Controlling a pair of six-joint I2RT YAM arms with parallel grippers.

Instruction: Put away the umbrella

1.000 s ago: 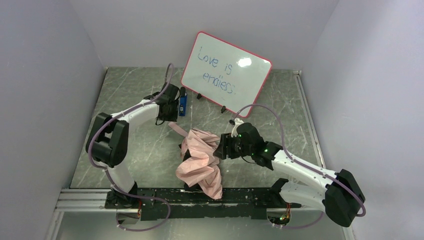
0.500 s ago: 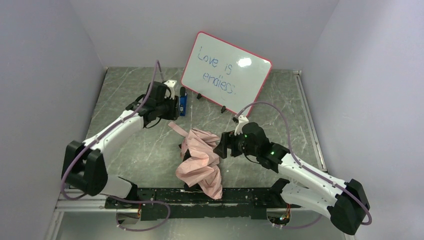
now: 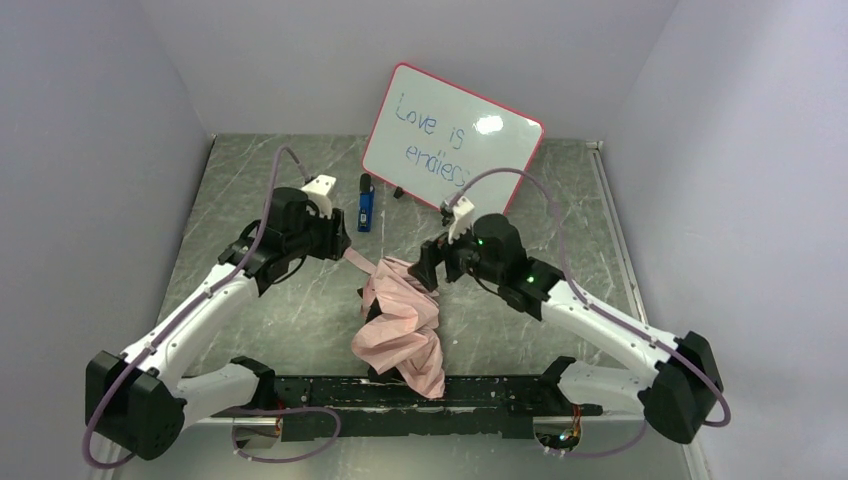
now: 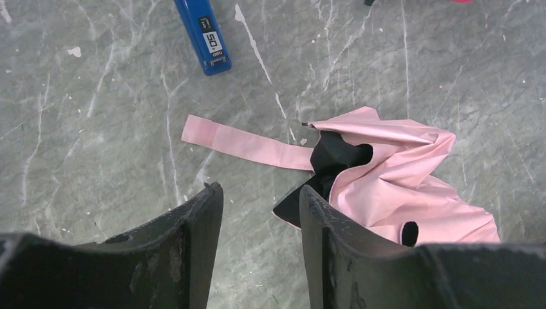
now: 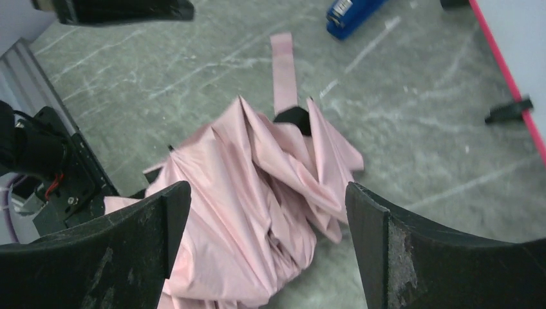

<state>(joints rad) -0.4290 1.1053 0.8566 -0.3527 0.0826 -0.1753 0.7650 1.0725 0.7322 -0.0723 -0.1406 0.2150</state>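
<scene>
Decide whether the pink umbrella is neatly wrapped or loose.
Loose: the umbrella lies crumpled, and its strap trails flat, unfastened.

Site reads to me as a robotics lab test cell. Plain pale walls [image 3: 90, 150] box in a grey marbled tabletop [image 3: 600, 220] on three sides. White left arm [image 3: 195, 315] and right arm [image 3: 600, 325] are bolted to a black base plate [image 3: 480, 395] at the near edge, with purple cables [image 3: 505, 170] looping loose. A hand-lettered whiteboard [image 3: 450, 130] is propped at the back.

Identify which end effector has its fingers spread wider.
The right end effector, spread wide above the umbrella; the left end effector stands narrower.
</scene>
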